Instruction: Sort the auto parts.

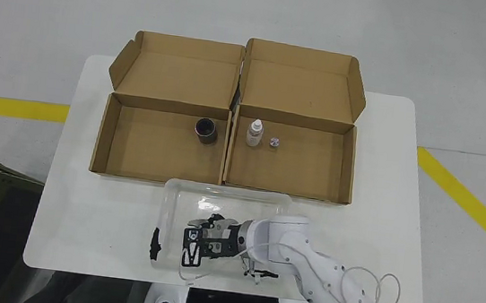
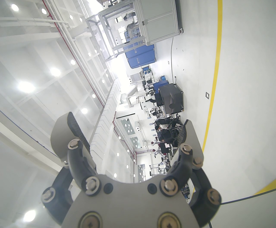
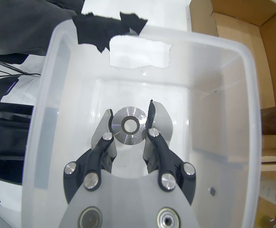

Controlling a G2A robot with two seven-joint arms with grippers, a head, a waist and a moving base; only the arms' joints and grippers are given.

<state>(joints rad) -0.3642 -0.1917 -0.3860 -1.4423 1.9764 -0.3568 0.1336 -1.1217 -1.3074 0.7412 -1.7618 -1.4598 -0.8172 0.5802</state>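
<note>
My right gripper (image 3: 130,110) is down inside the clear plastic bin (image 3: 248,90), shut on a round metal disc with a centre hole (image 3: 138,138); both pads press its rim. From above, that right gripper (image 1: 193,244) sits in the bin (image 1: 230,190) near its left end. Behind the bin stand two open cardboard boxes: the left box (image 1: 135,144) holds a dark cylinder (image 1: 205,130), the right box (image 1: 313,169) holds a white bottle (image 1: 255,133) and a small round part (image 1: 275,141). My left gripper (image 2: 128,119) is open, empty and pointed about level out across the hall.
A small dark nut (image 3: 212,191) lies on the bin floor beside my right wrist. Black tape (image 3: 103,32) and a white label (image 3: 138,54) are stuck on the bin's end wall. The white table (image 1: 377,239) has bare room on both sides of the bin.
</note>
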